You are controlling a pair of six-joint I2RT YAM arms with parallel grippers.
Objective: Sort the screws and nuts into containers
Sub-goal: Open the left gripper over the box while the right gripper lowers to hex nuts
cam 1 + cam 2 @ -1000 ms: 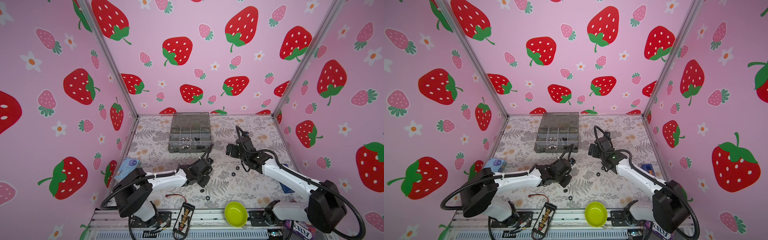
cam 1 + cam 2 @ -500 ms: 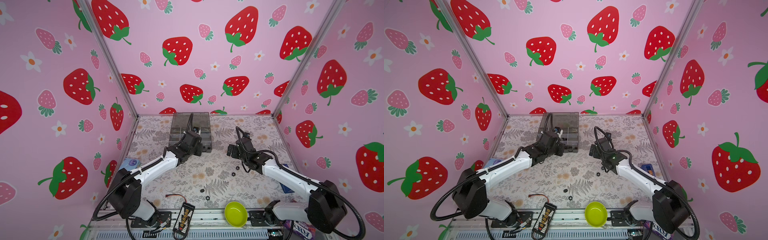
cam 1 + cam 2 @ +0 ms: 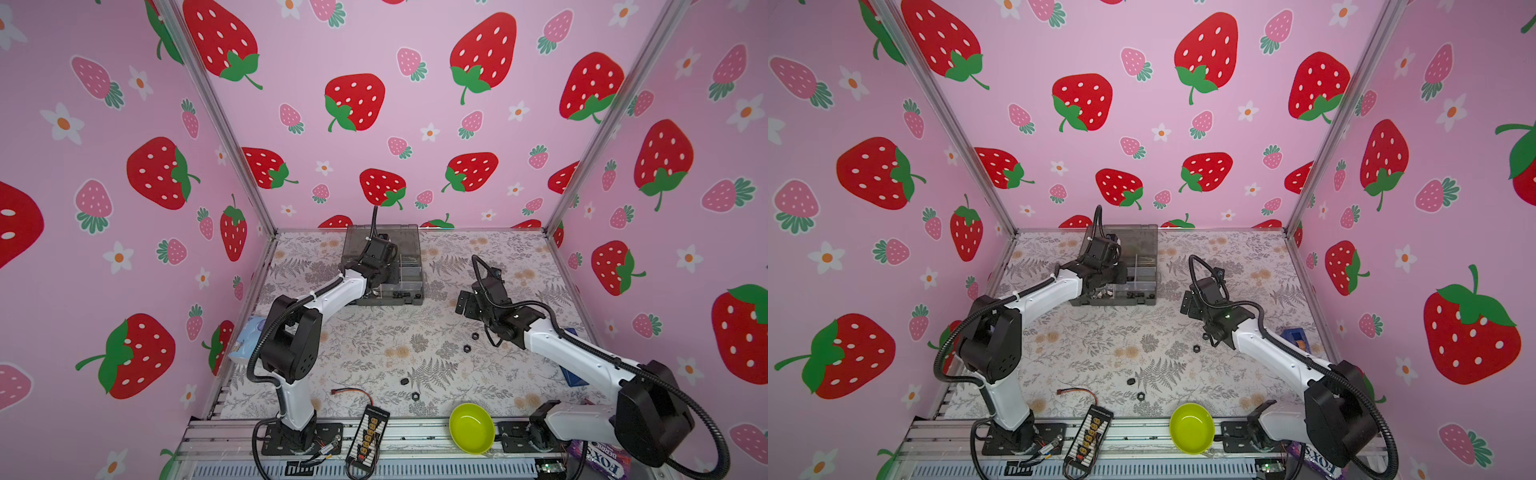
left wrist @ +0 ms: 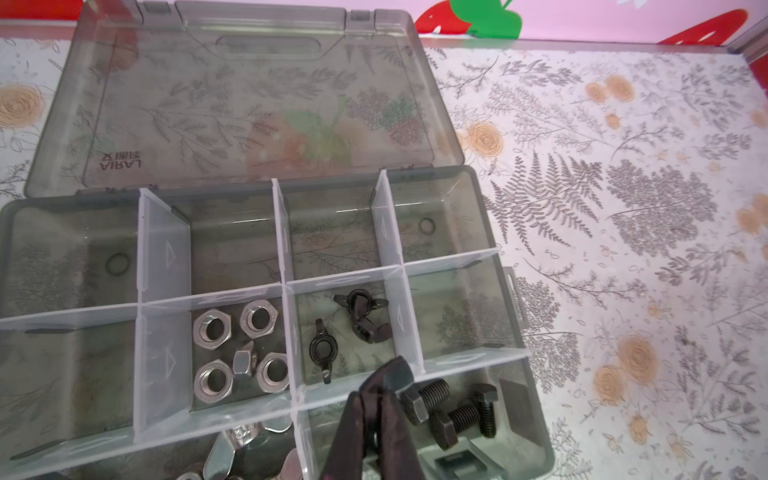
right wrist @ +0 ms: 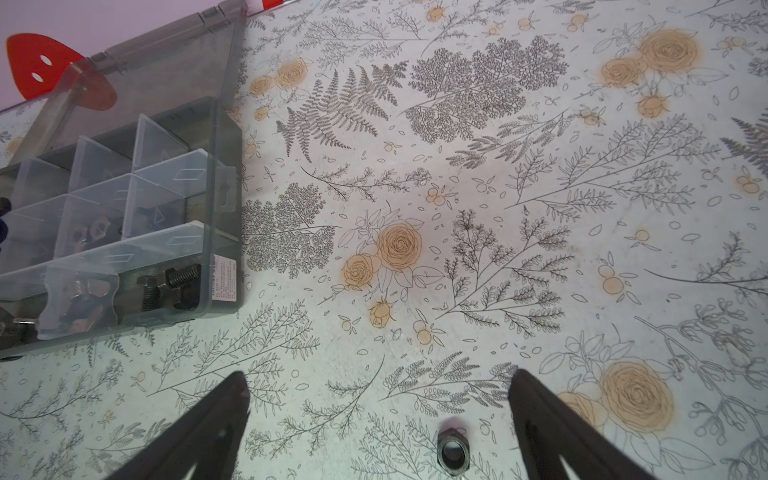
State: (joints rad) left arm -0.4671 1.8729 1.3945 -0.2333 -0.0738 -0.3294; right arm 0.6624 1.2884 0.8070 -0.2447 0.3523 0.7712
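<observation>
Three black hex-head screws (image 4: 461, 417) lie together in a corner compartment of the smoky-grey translucent plastic organizer box (image 4: 62, 270), the corner nearest my right arm (the same bolts show through the box wall in the right wrist view). Next to them in that row sit shiny silver wing nuts (image 4: 232, 449). One row in, five silver hex nuts (image 4: 243, 359) share a compartment, and beside it three black wing nuts (image 4: 359, 309) share another. The box's lid lies open and flat towards the back wall. My left gripper (image 4: 388, 380) hangs over the divider between the screws' compartment and the black wing nuts' one. Its jaws are pressed together, and one screw's head is just beside the tip. I cannot tell whether anything is pinched there. My right gripper (image 5: 379, 374) hovers well apart from the box with its jaws spread wide, over the floral table cover (image 5: 540, 187). A loose black hex nut (image 5: 440, 449) lies on the cover between its fingers. In a top view, a few more small black pieces (image 3: 466, 348) are scattered nearer the front rail, where a lime-green plastic bowl (image 3: 471, 428) and a red-and-black wire (image 3: 349, 391) also rest.
</observation>
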